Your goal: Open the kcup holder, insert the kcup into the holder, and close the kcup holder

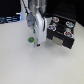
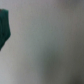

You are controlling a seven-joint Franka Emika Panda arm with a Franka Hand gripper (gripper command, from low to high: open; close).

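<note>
Kcup [image 1: 31,38] sits on the table [image 1: 20,62], well clear of the holder [image 1: 61,29] with its drawer pulled out. Our end effector [image 1: 37,44] hovers just beside the kcup; jaw opening unreadable. We should centre over the green top before descending.

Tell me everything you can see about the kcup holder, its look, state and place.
The kcup holder is a black boxy unit at the exterior view's right, resting on the white table. Its drawer looks pulled out toward the camera, showing a tray with round pods in its slots, pale with dark and coloured marks. The surface looks like dark plastic. The gripper hangs just beside it, toward the exterior view's left; contact cannot be told. The wrist view is too blurred to add detail.
</note>
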